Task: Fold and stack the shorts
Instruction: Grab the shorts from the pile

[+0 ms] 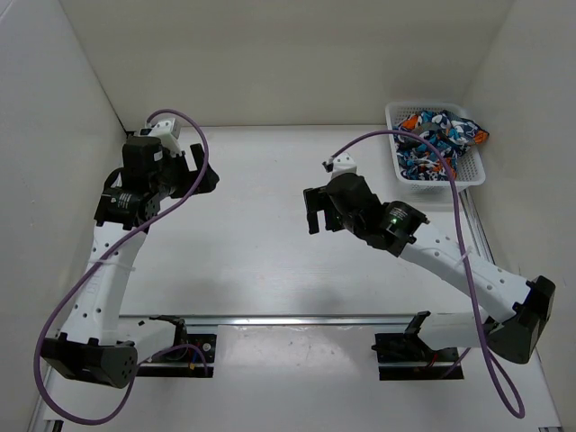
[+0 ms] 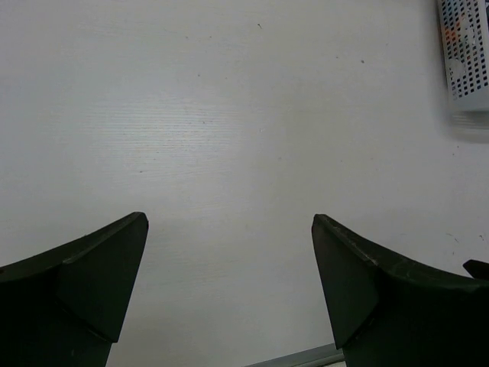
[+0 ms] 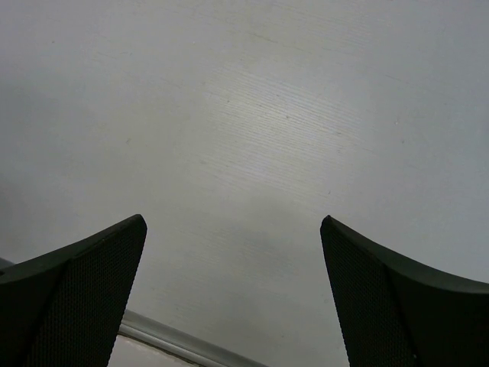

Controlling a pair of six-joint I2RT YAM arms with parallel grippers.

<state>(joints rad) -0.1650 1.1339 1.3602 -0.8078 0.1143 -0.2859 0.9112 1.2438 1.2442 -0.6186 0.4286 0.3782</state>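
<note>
Both sets of jaws stand released, spread wide and gripping no object. Seen from above, the left gripper (image 1: 202, 177) hangs over the white worktop (image 1: 261, 270) close to its left edge and toward the far side, its fingers turned to the right. The right gripper (image 1: 312, 212) hangs near the middle of the worktop, turned to the left, well apart from the left one. The shorts (image 1: 443, 133) lie crumpled in a white mesh basket (image 1: 393, 139) that sits in the far right corner. The cloth shows a busy print of teal, orange, white and navy, is piled above the rim, and one end spills over the basket's right side. Both grippers are well apart from the basket. In the left wrist view, two dark fingers (image 2: 84, 283) frame the white worktop, and a corner of the basket shows blurred at the upper right. In the right wrist view, two dark fingers (image 3: 76, 290) with a fine dotted texture frame the worktop, with a strip of metal rail (image 3: 176, 342) at the lower left. A purple cable (image 1: 81, 297) loops along each arm.
</note>
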